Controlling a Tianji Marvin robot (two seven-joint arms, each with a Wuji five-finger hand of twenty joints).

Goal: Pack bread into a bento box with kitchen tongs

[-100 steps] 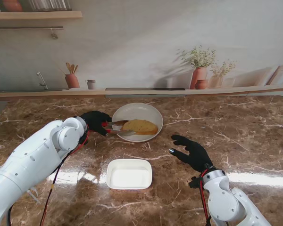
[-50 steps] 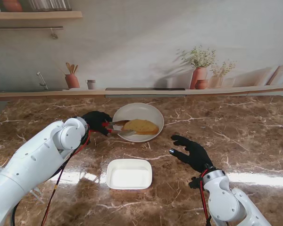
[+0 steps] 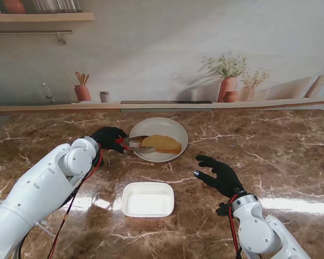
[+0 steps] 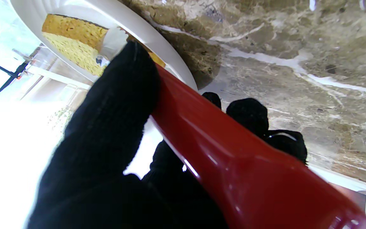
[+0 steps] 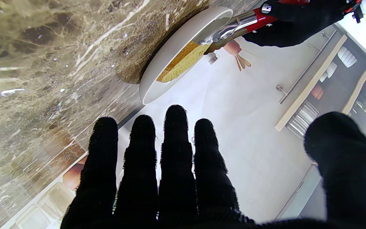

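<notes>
A golden slice of bread (image 3: pixel 161 144) lies on a white round plate (image 3: pixel 173 128) past the table's middle. My left hand (image 3: pixel 108 138) in its black glove is shut on red-handled metal tongs (image 3: pixel 134 144), whose steel tips rest against the bread's left end. In the left wrist view the red handle (image 4: pixel 221 149) runs across the palm toward the bread (image 4: pixel 71 38). A white empty bento box (image 3: pixel 148 199) sits nearer to me. My right hand (image 3: pixel 220 174) hovers open over the table, right of the box. The right wrist view shows the plate (image 5: pixel 164 63) and tongs (image 5: pixel 233 27).
A wooden ledge along the back wall carries terracotta pots with plants (image 3: pixel 229 81), a utensil pot (image 3: pixel 82 90) and a small cup (image 3: pixel 103 96). The brown marble table (image 3: pixel 281 140) stretches to both sides.
My left arm has shifted slightly, bringing the tongs a little closer around the bread's left end. The bread has turned a little on the plate. The right hand stays still.
</notes>
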